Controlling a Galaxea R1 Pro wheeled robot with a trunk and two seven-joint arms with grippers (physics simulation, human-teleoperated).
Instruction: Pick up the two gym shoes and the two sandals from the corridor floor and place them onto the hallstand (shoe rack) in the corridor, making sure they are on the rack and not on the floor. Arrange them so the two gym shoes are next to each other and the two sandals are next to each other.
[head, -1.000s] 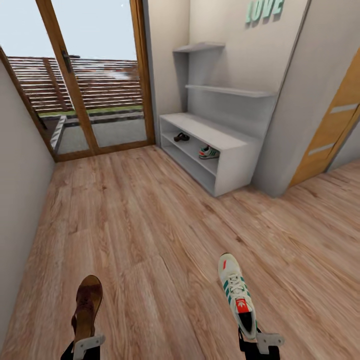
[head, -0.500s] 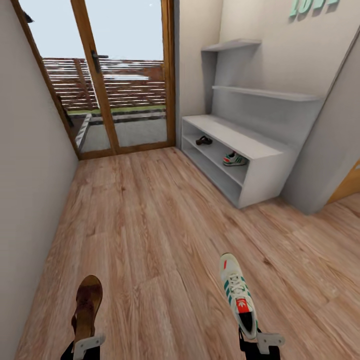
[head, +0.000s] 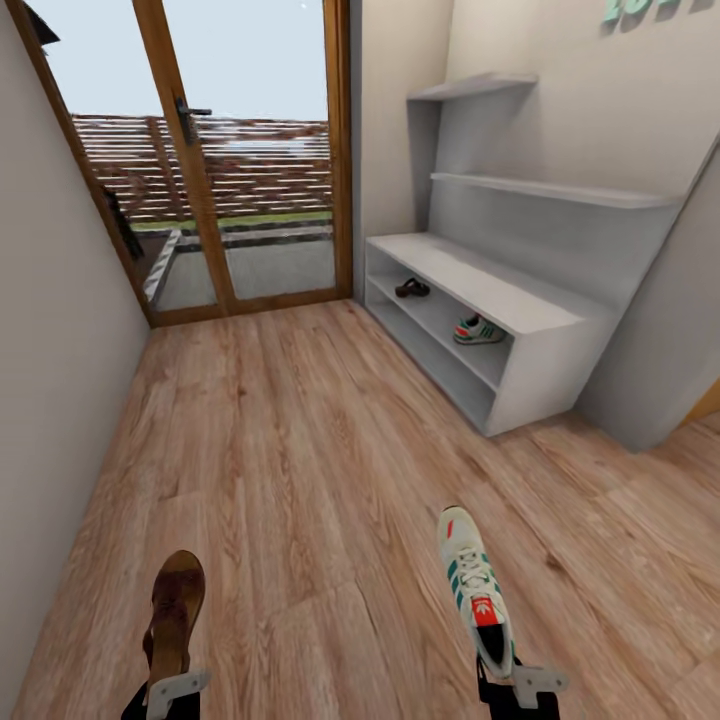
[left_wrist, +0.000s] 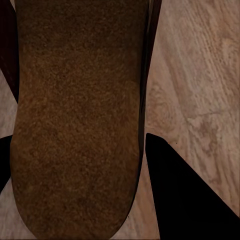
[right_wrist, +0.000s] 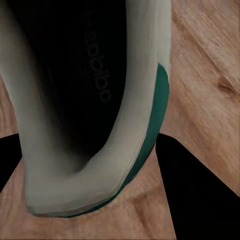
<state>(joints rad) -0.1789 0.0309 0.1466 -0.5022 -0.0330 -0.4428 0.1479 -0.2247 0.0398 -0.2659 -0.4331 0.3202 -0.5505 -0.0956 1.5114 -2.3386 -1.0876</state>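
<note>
Progress: judging by how things lie, about half done. One dark brown open sandal (head: 411, 288) and one cream-white sneaker with green stripes (head: 478, 330) already sit on the upper open shelf of the wide pale-grey hallstand (head: 540, 310), well apart from each other.
Remaining: the second of each pair is off the floor but not yet on the rack; each must be set beside its mate, so the shelved ones may need closing up.
Left gripper (head: 172, 688): clamped on the heel end of a brown sandal with a tan footbed (head: 175, 612), toe pointing forward over the warm brown wood-plank floor (head: 300, 450). In the left wrist view the suede-like brown footbed (left_wrist: 75, 120) lies between the dark fingers (left_wrist: 190, 200).
Right gripper (head: 520, 685): closed on the heel of a cream-white gym shoe with green stripes, white laces and a red-orange tongue label (head: 472, 585), toe forward. The right wrist view looks into its dark interior and pale collar with a green heel patch (right_wrist: 155, 110).
Rack position: ahead and to the right, against the wall beside a wood-framed glass door (head: 240, 150); a stretch of bare floor lies between it and the carried shoes.
Rack look: flat bench top, two long open shelves, tall back panel with two ledges.
Next, as I judge: drive closer before either arm can reach the shelf.
</note>
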